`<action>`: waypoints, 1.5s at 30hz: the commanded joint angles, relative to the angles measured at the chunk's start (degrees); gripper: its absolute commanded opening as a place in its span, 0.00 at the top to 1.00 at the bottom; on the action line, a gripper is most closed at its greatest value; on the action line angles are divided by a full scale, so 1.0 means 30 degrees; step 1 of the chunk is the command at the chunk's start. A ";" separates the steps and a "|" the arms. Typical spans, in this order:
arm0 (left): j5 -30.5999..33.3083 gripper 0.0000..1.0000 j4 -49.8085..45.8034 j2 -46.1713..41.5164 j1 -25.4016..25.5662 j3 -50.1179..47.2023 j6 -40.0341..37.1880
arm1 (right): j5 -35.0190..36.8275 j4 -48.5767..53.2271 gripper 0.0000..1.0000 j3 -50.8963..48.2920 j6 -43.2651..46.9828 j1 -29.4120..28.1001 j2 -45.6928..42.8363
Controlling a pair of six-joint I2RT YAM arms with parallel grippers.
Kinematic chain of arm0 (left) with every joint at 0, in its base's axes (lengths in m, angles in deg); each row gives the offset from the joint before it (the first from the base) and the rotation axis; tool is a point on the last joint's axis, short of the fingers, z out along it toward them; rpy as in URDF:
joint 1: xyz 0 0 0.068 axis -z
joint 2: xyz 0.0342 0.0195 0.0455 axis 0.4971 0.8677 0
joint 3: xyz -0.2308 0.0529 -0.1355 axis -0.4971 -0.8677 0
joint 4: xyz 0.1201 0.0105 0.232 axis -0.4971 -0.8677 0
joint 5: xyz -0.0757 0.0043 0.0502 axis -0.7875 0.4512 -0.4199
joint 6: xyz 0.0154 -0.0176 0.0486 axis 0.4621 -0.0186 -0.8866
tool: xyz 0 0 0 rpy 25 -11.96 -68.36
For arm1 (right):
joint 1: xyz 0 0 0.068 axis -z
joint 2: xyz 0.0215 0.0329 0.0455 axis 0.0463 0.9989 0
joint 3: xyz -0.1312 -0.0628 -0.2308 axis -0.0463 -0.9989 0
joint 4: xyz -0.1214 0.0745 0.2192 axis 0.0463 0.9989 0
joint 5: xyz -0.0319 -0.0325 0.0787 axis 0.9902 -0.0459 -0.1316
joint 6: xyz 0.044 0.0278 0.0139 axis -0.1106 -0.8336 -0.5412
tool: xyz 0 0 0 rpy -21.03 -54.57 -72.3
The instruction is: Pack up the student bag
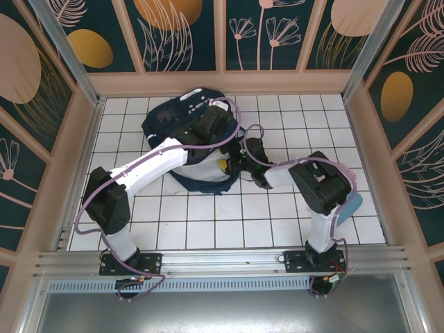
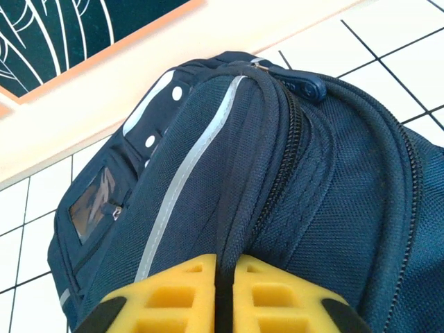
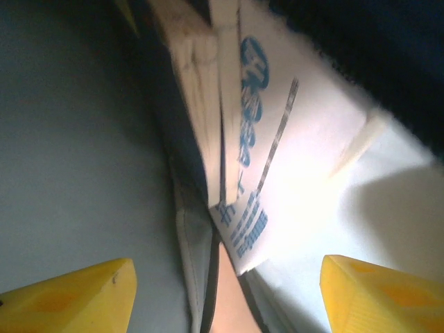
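Our left pincer (image 2: 225,269) is clamped on a fold of the student bag (image 1: 177,114), which rises straight ahead of it on the desk (image 1: 277,211). Our right pincer (image 3: 227,267) stands open inside the bag's mouth, with a white booklet (image 3: 277,159) just ahead, its long edge running away.

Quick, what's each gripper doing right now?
Left gripper: shut, pinching a fold of the bag.
Right gripper: open, gripping nothing.
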 commanded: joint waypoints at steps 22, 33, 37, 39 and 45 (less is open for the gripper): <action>-0.3651 0.34 0.2222 -0.3748 -0.2344 -0.4190 0.6092 | 0.1496 0.9146 0.40 -0.4411 0.9317 0.2341 -1.0373; -0.3119 0.02 0.2626 -0.7421 -0.5113 -0.9471 0.9889 | 0.0084 0.8992 0.56 0.0833 0.8901 0.0418 -0.4942; -0.3917 0.02 0.2953 -0.8006 -0.5877 -1.0069 1.0060 | -0.0424 0.8014 0.64 0.1954 0.7884 0.0038 -0.3038; -0.4125 0.01 0.2955 -0.8104 -0.6099 -1.0703 1.0019 | -0.0676 0.7171 0.65 0.2426 0.7265 -0.0097 -0.2261; -0.4326 0.02 0.3042 -0.8286 -0.6336 -1.0969 0.9814 | -0.0472 0.7253 0.66 0.3944 0.7056 -0.0322 -0.0708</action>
